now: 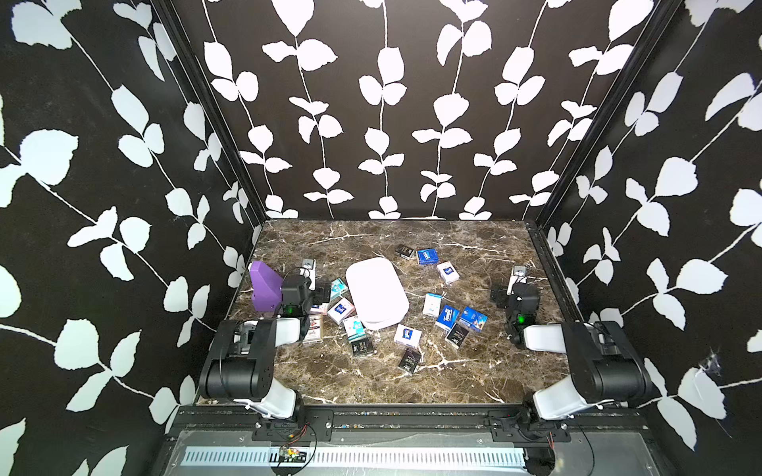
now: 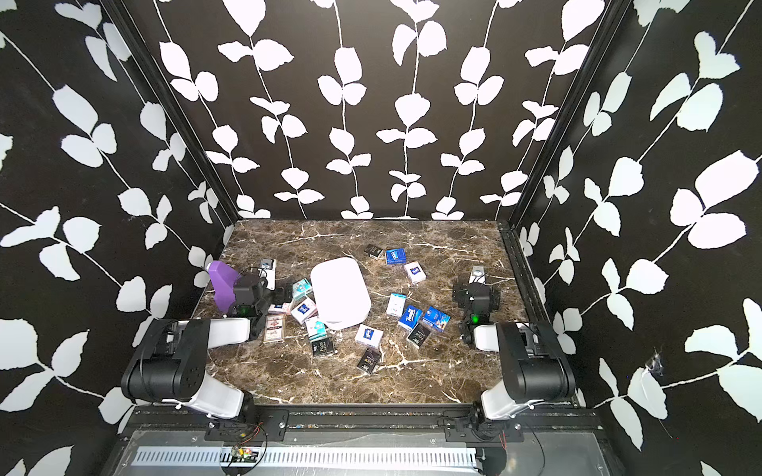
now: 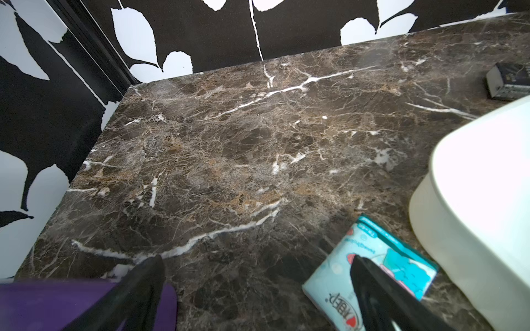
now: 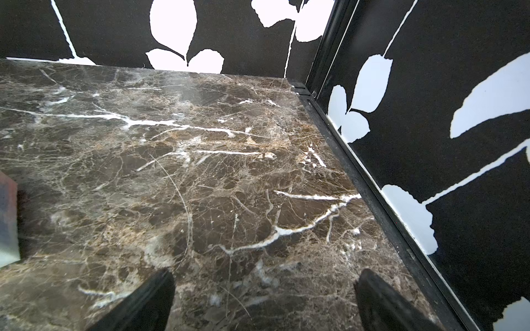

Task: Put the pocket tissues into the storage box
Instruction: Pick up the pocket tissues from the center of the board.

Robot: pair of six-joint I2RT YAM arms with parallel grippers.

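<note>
The white storage box (image 1: 377,292) (image 2: 340,292) lies mid-table, and its wall (image 3: 473,223) shows in the left wrist view. Pocket tissues lie scattered around it. A teal pack (image 1: 338,287) (image 3: 370,240) sits at its left side, with blue and black packs (image 1: 427,256) behind it and several packs (image 1: 447,317) to its right and front (image 1: 407,336). My left gripper (image 1: 325,290) (image 3: 256,259) hovers open, one finger over the teal pack and nothing between the jaws. My right gripper (image 1: 499,294) (image 4: 265,272) hangs open over bare marble at the right.
A purple wedge block (image 1: 264,288) (image 3: 57,303) stands by the left wall, close beside my left wrist. Black leaf-patterned walls enclose the marble table (image 1: 412,383) on three sides. A black pack (image 3: 507,81) lies beyond the box.
</note>
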